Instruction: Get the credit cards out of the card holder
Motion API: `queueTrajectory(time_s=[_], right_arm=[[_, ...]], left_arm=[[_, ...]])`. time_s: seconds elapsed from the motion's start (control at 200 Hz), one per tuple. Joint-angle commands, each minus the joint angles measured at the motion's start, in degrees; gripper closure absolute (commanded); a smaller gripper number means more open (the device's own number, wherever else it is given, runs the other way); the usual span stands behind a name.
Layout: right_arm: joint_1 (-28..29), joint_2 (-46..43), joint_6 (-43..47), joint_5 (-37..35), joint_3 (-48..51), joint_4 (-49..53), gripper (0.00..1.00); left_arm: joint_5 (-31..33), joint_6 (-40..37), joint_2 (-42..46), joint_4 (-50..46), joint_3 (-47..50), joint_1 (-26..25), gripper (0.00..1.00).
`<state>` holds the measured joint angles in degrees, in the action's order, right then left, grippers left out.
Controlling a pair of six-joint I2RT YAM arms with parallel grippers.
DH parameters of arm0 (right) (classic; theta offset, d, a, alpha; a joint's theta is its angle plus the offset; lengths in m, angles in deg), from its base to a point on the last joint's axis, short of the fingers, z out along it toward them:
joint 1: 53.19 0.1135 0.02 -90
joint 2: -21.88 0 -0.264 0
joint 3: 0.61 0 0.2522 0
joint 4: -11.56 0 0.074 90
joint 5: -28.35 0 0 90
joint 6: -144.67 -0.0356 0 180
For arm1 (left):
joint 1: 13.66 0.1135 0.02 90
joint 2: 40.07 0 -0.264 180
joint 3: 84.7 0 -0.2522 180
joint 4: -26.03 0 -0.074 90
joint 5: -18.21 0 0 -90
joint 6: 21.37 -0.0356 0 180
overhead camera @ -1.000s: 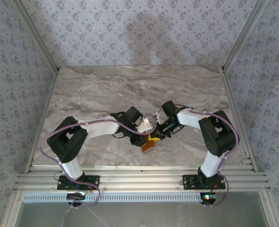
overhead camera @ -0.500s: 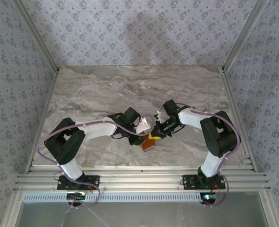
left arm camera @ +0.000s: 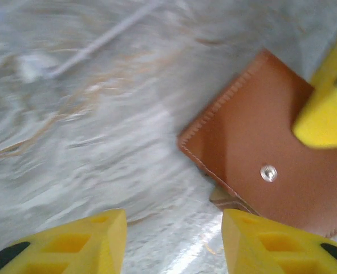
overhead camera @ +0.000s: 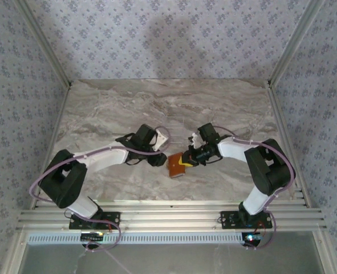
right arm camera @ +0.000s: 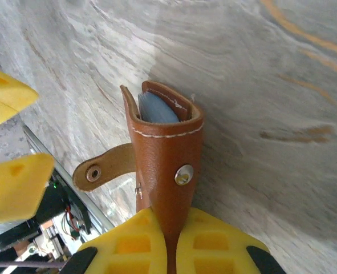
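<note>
Clamped tight on the card holder (right arm camera: 165, 154) with the right end effector (right arm camera: 169, 228), yellow fingers (right arm camera: 214, 245) shut flat against both leather faces and nothing else between them. Gripped by one end, with the far end pointing away from the wrist and gaping slightly. Inside that gap, a sliver of grey-blue (lining or card edge, cannot tell which). Off the card holder's side, a loose strap (right arm camera: 102, 168) ending in a snap, and on the outer face a metal stud (right arm camera: 183, 174). Beneath the card holder, the marble table (right arm camera: 282, 74) (touching or just above it, cannot tell). Just left of the card holder, close to its corner but clear of it, the left end effector (left arm camera: 171, 240): spread partway open, gripping nothing, only bare table showing between its two fingers.
</note>
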<state>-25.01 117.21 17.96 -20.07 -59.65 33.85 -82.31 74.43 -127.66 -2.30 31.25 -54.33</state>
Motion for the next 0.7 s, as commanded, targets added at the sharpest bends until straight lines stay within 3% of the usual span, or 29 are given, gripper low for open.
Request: queueTrajectory(time_s=[0.0, 0.135, 0.375, 0.695], right_arm=[[1.69, 0.07, -7.96, -6.86, 2.98, -10.09, 0.94], [2.74, 0.22, -9.3, -10.13, 3.79, -11.13, 0.87], [2.82, -1.44, -8.36, -11.32, 3.44, -7.31, 0.71], [1.48, -7.55, -5.4, -17.07, 2.0, 3.2, 0.62]], left_arm=[[4.99, 13.09, 3.65, 0.34, 0.49, 1.67, 0.46], [3.18, 18.78, 5.36, -0.84, 0.14, 2.05, 0.4], [6.35, 31.88, 2.26, -8.91, -5.28, 1.39, 0.38], [13.02, 34.86, -8.92, -23.66, -19.14, -7.25, 0.35]])
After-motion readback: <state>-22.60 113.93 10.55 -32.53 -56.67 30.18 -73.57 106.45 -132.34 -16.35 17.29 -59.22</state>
